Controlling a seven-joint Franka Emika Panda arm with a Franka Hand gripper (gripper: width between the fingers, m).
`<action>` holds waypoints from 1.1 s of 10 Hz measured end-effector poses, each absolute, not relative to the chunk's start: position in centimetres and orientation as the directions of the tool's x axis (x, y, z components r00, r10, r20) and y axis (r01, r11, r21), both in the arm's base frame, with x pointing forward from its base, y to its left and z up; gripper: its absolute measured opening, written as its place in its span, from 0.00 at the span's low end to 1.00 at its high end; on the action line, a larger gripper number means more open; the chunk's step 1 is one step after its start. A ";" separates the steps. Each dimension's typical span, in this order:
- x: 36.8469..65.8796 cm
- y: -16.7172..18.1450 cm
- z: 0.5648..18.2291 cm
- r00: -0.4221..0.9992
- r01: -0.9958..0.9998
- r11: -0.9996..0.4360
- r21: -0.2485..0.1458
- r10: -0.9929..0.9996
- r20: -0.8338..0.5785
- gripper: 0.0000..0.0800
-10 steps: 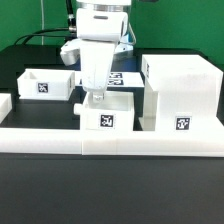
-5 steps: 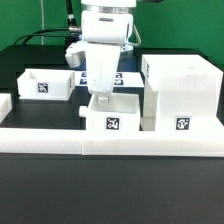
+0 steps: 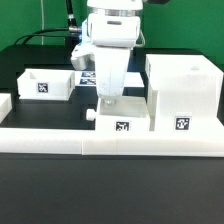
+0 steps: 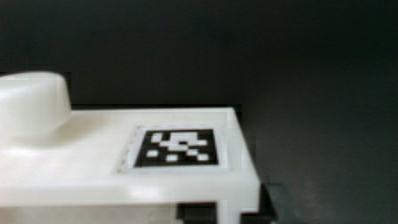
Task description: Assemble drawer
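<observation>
The tall white housing (image 3: 182, 95) stands at the exterior view's right. A small open-top tray (image 3: 122, 122) with a tag and a side knob (image 3: 92, 115) sits on the table right beside the housing. My gripper (image 3: 108, 100) reaches down into it and is shut on its wall. In the wrist view the tray's tagged wall (image 4: 178, 148) and its round knob (image 4: 32, 100) show at the lower left, and my gripper (image 4: 237, 207) pinches the white wall between dark fingertips (image 4: 274, 200). The second tray (image 3: 45, 85) lies at the exterior view's left.
A long low white border bar (image 3: 110, 140) runs along the front, with a short bar (image 3: 4, 103) at the exterior view's left. The marker board (image 3: 86, 78) lies behind the arm. Black tabletop shows between the parts.
My gripper has moved toward the exterior view's right, carrying the tray along the table until it sits against the housing.
</observation>
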State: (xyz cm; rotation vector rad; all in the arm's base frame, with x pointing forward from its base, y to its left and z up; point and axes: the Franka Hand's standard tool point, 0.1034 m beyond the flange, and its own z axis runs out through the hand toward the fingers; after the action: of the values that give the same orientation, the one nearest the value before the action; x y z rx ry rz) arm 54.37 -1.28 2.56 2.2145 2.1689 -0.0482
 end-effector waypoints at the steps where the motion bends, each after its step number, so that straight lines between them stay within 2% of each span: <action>1: 54.4 -1.3 2.5 0.025 1.000 -0.025 0.009 0.998 -0.051 0.06; 6: 54.3 -1.2 2.5 0.035 0.999 -0.034 0.011 0.998 -0.050 0.06; 9: 54.4 -1.0 3.4 0.037 0.999 -0.037 0.006 0.998 -0.051 0.06; 11: 54.4 -0.9 3.4 0.054 0.999 -0.054 0.010 0.997 -0.050 0.06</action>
State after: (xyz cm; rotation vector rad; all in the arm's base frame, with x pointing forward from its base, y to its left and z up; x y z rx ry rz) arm 54.42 -0.89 3.39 2.2496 2.1317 -0.0458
